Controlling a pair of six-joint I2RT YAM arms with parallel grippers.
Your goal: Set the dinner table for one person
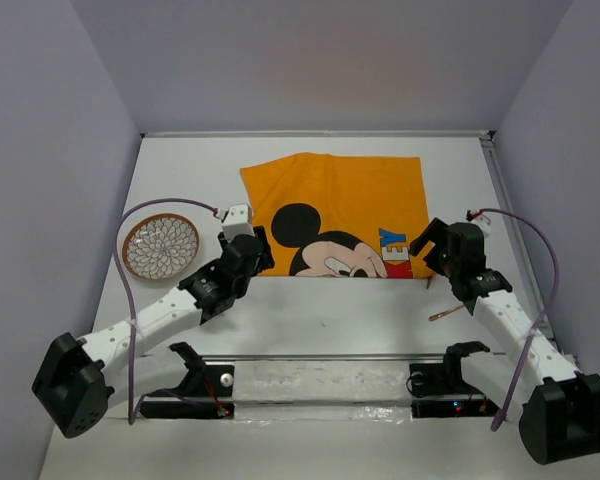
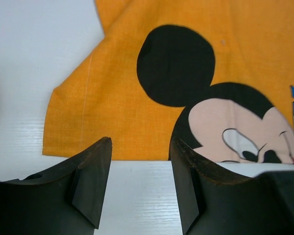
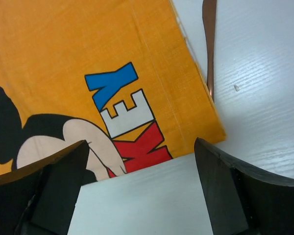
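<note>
The white dinner table (image 1: 330,320) carries an orange Mickey Mouse placemat (image 1: 340,190) at its far middle. My left gripper (image 1: 263,252) hovers at the placemat's near left corner, open and empty; in the left wrist view (image 2: 141,147) the mat's near edge (image 2: 127,98) lies just past the fingertips. My right gripper (image 1: 423,250) hovers at the near right corner, open and empty; in the right wrist view (image 3: 142,152) the mat's corner with the coloured letters (image 3: 132,117) lies between and beyond the fingers.
A round brown-rimmed plate with a white pattern (image 1: 160,246) sits left of the placemat. A thin copper-coloured utensil (image 3: 209,44) lies along the mat's right edge. Another copper piece (image 1: 445,315) pokes out beside the right arm. Grey walls enclose the table.
</note>
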